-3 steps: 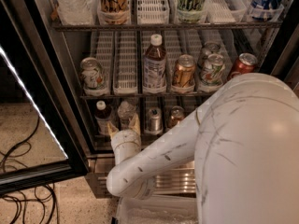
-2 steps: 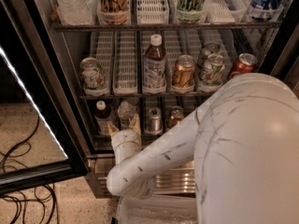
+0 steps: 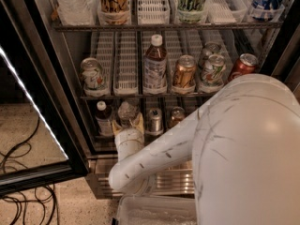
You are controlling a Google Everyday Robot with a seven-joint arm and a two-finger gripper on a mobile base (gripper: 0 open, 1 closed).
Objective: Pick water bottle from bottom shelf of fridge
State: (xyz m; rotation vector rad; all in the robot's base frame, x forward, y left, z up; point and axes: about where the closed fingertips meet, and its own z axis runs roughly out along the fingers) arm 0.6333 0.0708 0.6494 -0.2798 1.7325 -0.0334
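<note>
The fridge (image 3: 161, 182) stands open in front of me. The water bottle (image 3: 126, 109), small, clear and crinkly, stands on the bottom shelf (image 3: 161, 136) in the second lane from the left. My gripper (image 3: 128, 124) reaches in at shelf height, with its tan fingers (image 3: 138, 121) on either side of the bottle's lower body, still open. The bottle stands upright on the rack. My white arm (image 3: 225, 149) fills the lower right and hides the right part of the bottom shelf.
A white-capped bottle of dark liquid (image 3: 102, 117) stands just left of the water bottle, a silver can (image 3: 154, 121) and another can (image 3: 176, 116) to its right. The middle shelf holds cans and a labelled bottle (image 3: 154, 64). The glass door (image 3: 33, 111) is open at left; cables (image 3: 21, 172) lie on the floor.
</note>
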